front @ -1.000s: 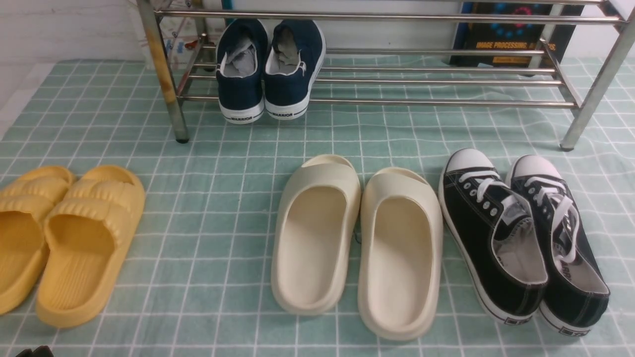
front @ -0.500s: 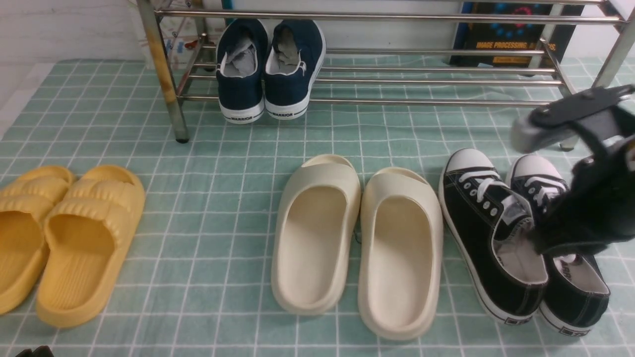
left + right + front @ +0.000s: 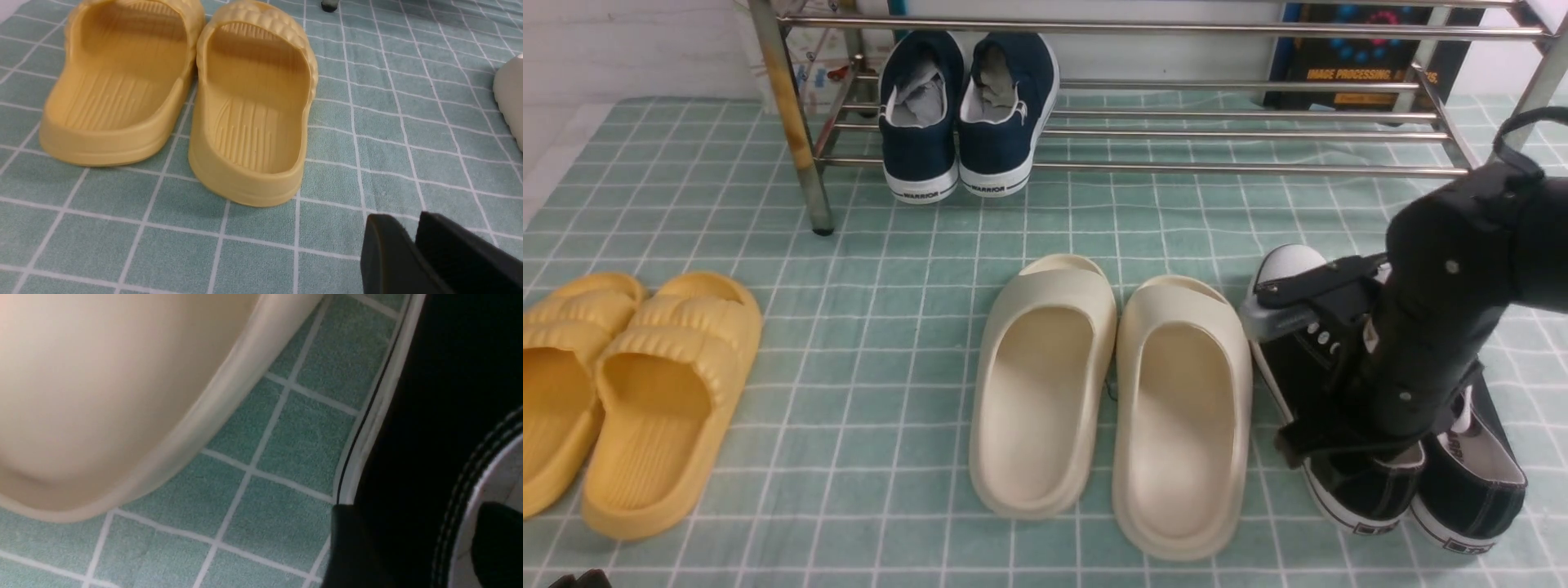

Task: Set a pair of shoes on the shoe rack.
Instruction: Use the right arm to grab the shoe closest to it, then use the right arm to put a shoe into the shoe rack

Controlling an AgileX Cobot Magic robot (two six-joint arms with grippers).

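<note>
Checked cloth (image 3: pixel 866 245), right arm (image 3: pixel 1445 310) half hiding black sneakers (image 3: pixel 1364 490)

A green checked cloth (image 3: pixel 874 245) is carrying yellow slippers (image 3: pixel 629 392) on the left, cream slippers (image 3: pixel 1111 400) in the middle and black sneakers (image 3: pixel 1356 490) on the right. The shoe rack (image 3: pixel 1176 169) is standing at its far side, holding navy sneakers (image 3: pixel 968 114) on its lower bars.

Two black canvas sneakers (image 3: pixel 1364 488), white toe caps and white-striped soles, side by side on the teal checked surface (image 3: pixel 890 245), toes toward the shoe rack (image 3: pixel 1176 169): shiny silver tubes, horizontal bars, one leg stained yellow.
</note>
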